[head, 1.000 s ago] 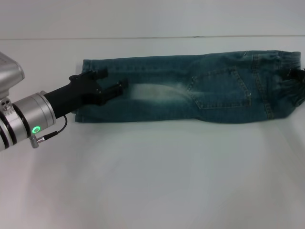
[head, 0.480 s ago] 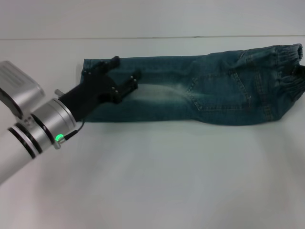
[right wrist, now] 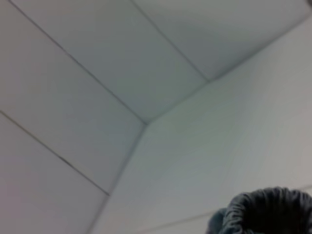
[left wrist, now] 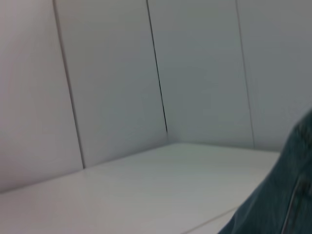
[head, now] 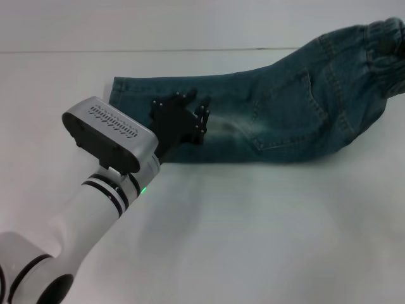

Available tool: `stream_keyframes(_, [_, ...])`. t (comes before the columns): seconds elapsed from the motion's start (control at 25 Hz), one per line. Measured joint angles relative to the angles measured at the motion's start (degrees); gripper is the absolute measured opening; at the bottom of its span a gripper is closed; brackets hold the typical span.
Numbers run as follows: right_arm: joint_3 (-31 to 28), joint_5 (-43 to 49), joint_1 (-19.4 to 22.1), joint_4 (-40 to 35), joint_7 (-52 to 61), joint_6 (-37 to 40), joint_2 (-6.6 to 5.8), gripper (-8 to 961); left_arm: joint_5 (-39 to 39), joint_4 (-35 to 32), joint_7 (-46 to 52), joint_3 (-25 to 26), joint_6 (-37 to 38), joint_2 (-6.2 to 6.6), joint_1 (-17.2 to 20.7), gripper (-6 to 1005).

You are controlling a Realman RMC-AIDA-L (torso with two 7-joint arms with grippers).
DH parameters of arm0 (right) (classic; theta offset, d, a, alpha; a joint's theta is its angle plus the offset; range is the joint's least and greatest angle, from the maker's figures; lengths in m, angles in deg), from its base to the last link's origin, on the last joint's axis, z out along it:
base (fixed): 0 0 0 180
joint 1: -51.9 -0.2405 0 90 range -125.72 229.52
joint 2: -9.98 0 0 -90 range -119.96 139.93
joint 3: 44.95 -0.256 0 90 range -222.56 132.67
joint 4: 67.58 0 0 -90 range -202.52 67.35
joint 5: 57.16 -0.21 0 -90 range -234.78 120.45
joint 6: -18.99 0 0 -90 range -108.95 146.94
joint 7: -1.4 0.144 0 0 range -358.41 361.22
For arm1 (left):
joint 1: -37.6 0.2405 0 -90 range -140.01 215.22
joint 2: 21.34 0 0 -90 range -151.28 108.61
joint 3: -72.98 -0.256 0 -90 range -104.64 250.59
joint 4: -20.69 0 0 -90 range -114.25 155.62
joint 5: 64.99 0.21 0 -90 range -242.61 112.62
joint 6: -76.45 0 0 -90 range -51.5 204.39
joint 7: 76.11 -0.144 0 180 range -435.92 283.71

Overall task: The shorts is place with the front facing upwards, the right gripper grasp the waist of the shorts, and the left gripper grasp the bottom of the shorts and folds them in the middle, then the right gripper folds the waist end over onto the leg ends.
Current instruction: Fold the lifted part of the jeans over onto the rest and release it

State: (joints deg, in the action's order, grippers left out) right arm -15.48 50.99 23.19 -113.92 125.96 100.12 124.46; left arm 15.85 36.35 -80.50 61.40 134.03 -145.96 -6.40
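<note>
The shorts (head: pixel 278 114) lie folded lengthwise on the white table, leg hems (head: pixel 117 104) at the left. The waist (head: pixel 380 28) is raised off the table at the far right, and its gathered band shows in the right wrist view (right wrist: pixel 265 209). Only a dark bit of my right gripper (head: pixel 387 43) shows, pinched into that band at the picture's edge. My left gripper (head: pixel 195 111) is over the leg part near the pale faded patch (head: pixel 224 130), fingers spread and holding nothing. Whether it touches the cloth is unclear. Denim (left wrist: pixel 278 200) fills a corner of the left wrist view.
The white table (head: pixel 266 228) runs to a pale wall at the back. My left arm's silver housing (head: pixel 111 133) stands over the table in front of the leg hems. Panelled walls fill both wrist views.
The waist end has risen off the table and drawn leftward. My left arm has swung up and round, carrying its gripper rightward along the leg toward the faded patch.
</note>
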Motion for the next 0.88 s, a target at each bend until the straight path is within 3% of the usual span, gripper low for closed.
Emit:
stream_keyframes(0.2, [0.1, -3.2, -0.5, -4.9, 5.1, 4.1, 0.3, 120, 0.1, 2.3, -4.9, 4.8, -3.5, 0.0, -0.3, 166])
stream_keyframes(0.64, [2.8, -6.4, -7.5, -7.8, 10.7, 6.2, 1.2, 141, 3.8, 5.7, -5.9, 5.9, -7.8, 0.0, -1.3, -5])
stream_keyframes(0.88, [8.1, -3.5, -12.5, -7.6, 10.7, 2.5, 1.31, 153, 6.4, 6.9, -5.9, 6.2, -8.1, 0.0, -1.0, -1])
